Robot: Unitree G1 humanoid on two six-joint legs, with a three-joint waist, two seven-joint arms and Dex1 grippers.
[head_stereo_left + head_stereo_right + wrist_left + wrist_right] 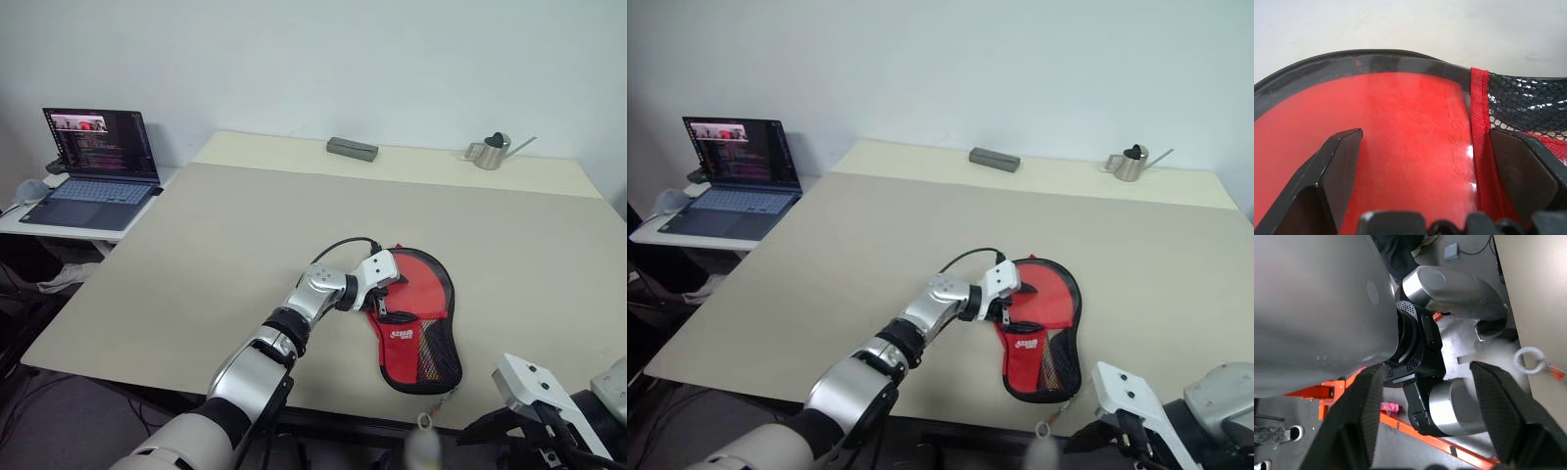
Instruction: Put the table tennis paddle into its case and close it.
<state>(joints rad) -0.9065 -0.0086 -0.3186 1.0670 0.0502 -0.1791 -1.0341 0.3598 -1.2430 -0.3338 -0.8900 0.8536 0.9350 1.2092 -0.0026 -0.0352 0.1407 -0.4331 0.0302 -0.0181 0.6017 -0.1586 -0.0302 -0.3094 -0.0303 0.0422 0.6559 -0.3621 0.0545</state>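
The case [423,318] lies flat near the table's front edge, red side up, with black trim, a white logo and a mesh pocket [1528,95]. My left gripper [384,302] rests at the case's left edge. Its two fingers [1342,166] stand open over the smooth red face, one beside the pocket's red binding. The table tennis paddle shows through the case's clear window. My right gripper [1425,387] hangs off the table's front right corner, open with nothing between its fingers. A metal ring [1528,360] on the case's pull dangles over the table edge close to it.
The beige table [245,245] reaches far back. On its far strip lie a grey block [352,148] and a small metal watering can [490,151]. An open laptop [98,166] sits on a lower side table at the left.
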